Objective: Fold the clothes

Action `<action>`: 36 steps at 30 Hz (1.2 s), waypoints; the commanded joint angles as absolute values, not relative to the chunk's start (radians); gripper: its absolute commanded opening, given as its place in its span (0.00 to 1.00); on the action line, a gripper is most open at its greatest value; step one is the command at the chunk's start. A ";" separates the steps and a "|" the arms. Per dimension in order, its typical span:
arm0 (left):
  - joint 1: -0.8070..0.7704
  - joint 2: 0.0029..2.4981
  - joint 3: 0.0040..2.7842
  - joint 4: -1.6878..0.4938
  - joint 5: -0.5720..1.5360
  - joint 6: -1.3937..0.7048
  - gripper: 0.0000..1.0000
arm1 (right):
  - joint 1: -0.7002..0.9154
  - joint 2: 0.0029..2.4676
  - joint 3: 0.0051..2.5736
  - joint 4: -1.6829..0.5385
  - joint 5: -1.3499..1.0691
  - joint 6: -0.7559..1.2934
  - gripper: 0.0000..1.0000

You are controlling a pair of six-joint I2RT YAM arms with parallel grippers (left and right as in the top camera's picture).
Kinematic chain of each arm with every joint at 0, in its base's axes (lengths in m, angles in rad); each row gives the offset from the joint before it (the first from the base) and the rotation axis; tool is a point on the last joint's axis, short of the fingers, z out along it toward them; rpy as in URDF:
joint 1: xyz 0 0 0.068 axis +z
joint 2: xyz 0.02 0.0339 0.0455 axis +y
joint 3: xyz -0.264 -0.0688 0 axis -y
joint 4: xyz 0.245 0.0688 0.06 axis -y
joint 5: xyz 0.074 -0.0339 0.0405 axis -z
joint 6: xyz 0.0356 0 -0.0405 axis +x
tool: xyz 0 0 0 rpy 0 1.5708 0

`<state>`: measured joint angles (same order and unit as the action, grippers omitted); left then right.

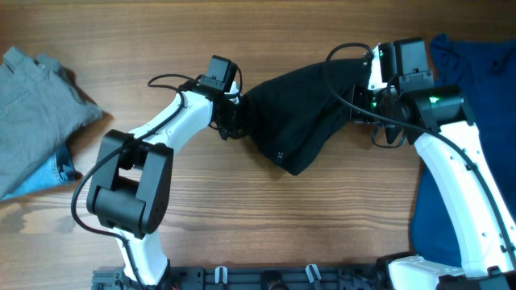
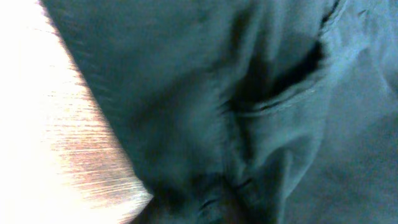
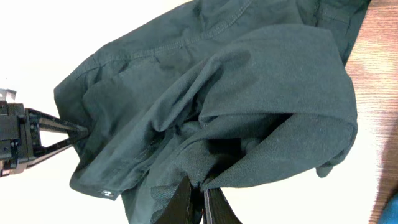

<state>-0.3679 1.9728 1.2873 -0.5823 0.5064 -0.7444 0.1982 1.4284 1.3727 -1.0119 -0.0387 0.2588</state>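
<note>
I note black shorts [image 1: 294, 121] bunched mid-table [image 1: 242, 234], spanning both arms. Right gripper [image 3: 200, 186] pinching fabric fold. Left gripper [image 1: 228, 122] fingers [image 3: 65, 132] closing on shorts' left edge.

Overhead looks straight down; both wrist views close on black shorts [image 1: 298, 121].

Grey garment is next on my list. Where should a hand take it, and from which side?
Pinch the corner of the grey garment that juts out rightward, coming in from the right. That tip lies free on the table, while the rest runs off the left edge of view.
</note>
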 commanded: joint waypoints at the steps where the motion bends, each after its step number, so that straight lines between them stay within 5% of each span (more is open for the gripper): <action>1: -0.371 1.977 1.276 -0.552 0.384 -0.748 0.04 | 0.200 1.431 1.371 -1.017 -0.011 0.243 0.04; 22: 0.103 1.957 1.553 -0.057 0.166 -0.677 0.05 | 0.200 1.431 1.370 -1.234 0.150 0.236 0.04; 25: 0.113 1.966 1.553 -0.049 0.167 -0.656 0.55 | 0.200 1.431 1.370 -1.250 0.165 0.236 0.04; 29: 0.108 1.969 1.553 -0.152 0.175 -0.569 0.90 | 0.200 1.431 1.370 -1.230 0.169 0.236 0.04; 31: 0.101 1.969 1.553 -0.261 0.226 -0.511 1.00 | 0.200 1.433 1.370 -1.200 0.169 0.236 0.06; 36: 0.070 1.969 1.552 -0.690 0.352 -0.501 1.00 | 0.200 1.434 1.368 -1.081 0.168 0.236 0.12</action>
